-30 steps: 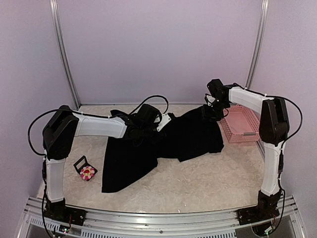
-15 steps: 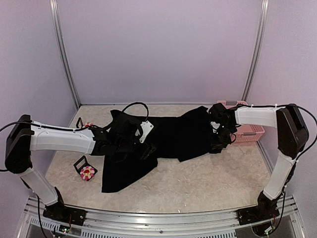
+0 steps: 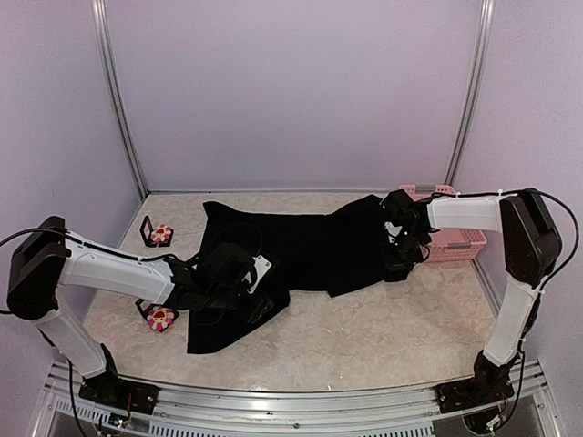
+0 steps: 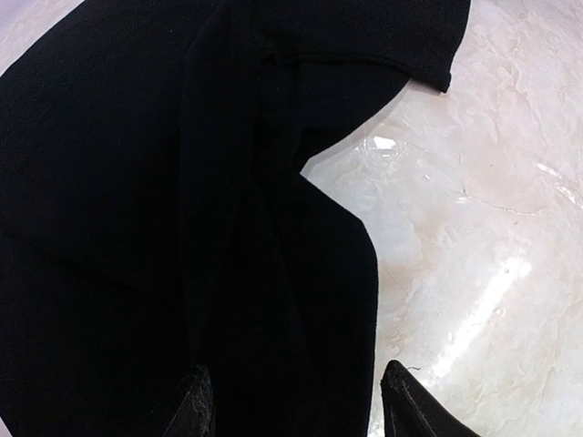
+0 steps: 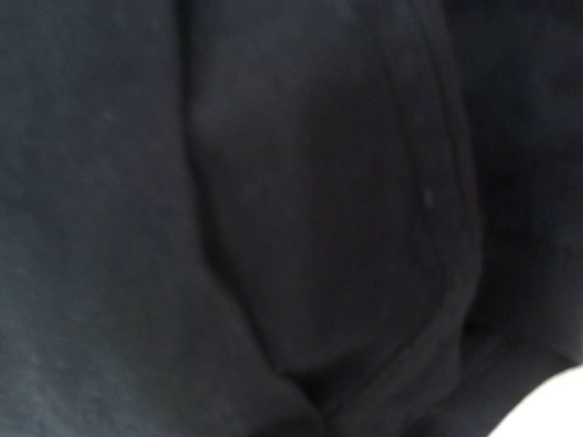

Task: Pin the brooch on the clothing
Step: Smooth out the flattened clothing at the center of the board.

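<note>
Lying Petals-Up Beside the Black Shirt

The brooch is lying petals up on the table, just left of the clothing. The clothing is stretching its long axis across the table, its left end slanting nearward. The left gripper is hovering over the fabric, jaws apart and empty. The right gripper is sitting down on the right end, and I cannot tell how its jaws are standing. A second flower brooch is lying farther back, and a pink basket is standing at the right.
</note>
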Controlling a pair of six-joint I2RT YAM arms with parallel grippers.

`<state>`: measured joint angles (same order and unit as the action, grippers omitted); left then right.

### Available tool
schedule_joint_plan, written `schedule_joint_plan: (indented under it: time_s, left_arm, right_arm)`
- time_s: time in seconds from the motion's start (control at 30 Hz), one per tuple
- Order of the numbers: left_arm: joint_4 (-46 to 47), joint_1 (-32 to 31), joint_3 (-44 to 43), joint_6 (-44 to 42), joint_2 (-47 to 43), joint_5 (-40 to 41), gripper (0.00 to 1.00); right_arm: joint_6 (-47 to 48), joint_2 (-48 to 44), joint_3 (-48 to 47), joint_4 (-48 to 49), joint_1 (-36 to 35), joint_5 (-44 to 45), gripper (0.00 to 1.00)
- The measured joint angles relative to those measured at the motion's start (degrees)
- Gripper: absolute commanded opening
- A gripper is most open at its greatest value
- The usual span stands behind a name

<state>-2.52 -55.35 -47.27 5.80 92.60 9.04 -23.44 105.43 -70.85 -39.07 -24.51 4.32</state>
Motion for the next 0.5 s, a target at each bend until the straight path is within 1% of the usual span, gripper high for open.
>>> schedule_joint_plan:
  time_s: [0.07, 0.13, 0.33, 0.43, 0.5]
  left_arm:
    - [0.57, 0.0, 0.42, 0.24, 0.33, 0.0, 0.59]
    - [0.68, 0.0, 0.79, 0.37, 0.7, 0.0, 0.58]
    - [1.81, 0.0, 1.49, 0.63, 1.68, 0.02, 0.5]
    - [2.23, 0.0, 1.77, 1.01, 2.4, 0.04, 0.46]
    - [2.38, 0.0, 2.32, 1.33, 2.71, 0.04, 0.45]
  right_arm:
    - [0.52, 0.02, -0.72, 0.09, -0.02, 0.0, 0.0]
    - [1.33, 0.13, -1.51, 0.26, -0.04, -0.24, 0.0]
    - [1.6, 0.33, -2.45, 0.04, -0.74, -0.85, 0.0]
    - [1.4, -0.61, -2.43, -2.4, -2.19, -2.05, 0.0]
    - [1.07, -2.75, -2.32, -4.94, -3.76, -3.96, 0.0]
